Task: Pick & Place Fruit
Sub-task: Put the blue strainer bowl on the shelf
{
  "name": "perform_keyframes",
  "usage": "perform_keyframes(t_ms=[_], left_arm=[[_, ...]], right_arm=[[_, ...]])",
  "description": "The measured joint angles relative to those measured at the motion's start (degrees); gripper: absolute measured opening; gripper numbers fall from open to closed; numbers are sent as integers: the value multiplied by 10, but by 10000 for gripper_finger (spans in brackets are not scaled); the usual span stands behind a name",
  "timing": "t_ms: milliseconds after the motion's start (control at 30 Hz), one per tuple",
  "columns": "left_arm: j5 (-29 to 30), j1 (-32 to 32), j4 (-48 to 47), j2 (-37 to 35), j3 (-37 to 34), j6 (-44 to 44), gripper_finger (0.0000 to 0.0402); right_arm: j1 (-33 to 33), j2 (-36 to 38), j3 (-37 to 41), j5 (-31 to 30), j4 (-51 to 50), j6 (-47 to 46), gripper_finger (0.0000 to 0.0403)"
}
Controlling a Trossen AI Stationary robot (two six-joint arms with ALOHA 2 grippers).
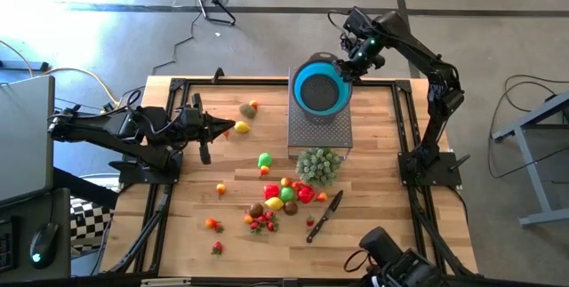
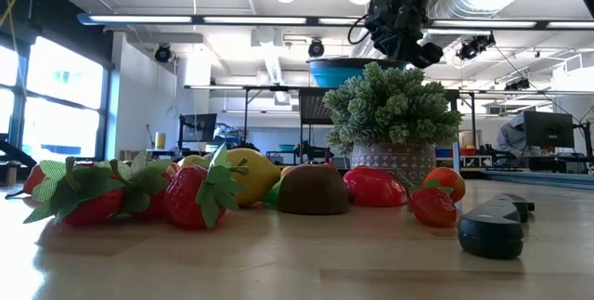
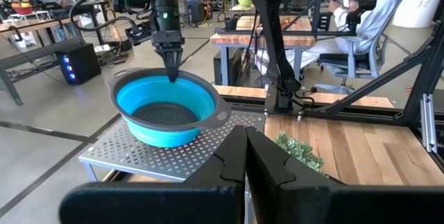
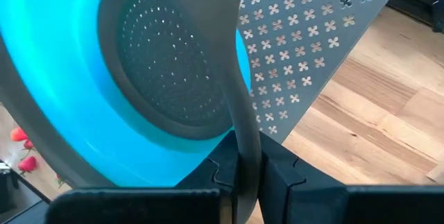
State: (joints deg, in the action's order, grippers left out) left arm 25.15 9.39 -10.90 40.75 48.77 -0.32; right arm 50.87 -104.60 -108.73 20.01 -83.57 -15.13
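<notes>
While the left gripper hovers over the desk with fingers pressed together and empty, two fruits lie just beyond its tip. Most fruit is piled mid-desk, beside the plant and knife. Right gripper pinches the blue bowl's rim.

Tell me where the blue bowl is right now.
In the high view the blue bowl sits on the perforated metal stand at the table's far edge, right of centre. The right gripper is shut on its rim, and the green bushy plant stands just nearer.
</notes>
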Motion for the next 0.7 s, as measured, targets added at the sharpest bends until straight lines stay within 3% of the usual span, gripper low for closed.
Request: perform_keyframes(t_ms=[400,700], left_arm=[[0,0,0,0,0,0,0],[0,0,-11,0,0,0,0]], right_arm=[[0,0,0,-16,11,4,32],[-19,0,0,-78,29,19,137]])
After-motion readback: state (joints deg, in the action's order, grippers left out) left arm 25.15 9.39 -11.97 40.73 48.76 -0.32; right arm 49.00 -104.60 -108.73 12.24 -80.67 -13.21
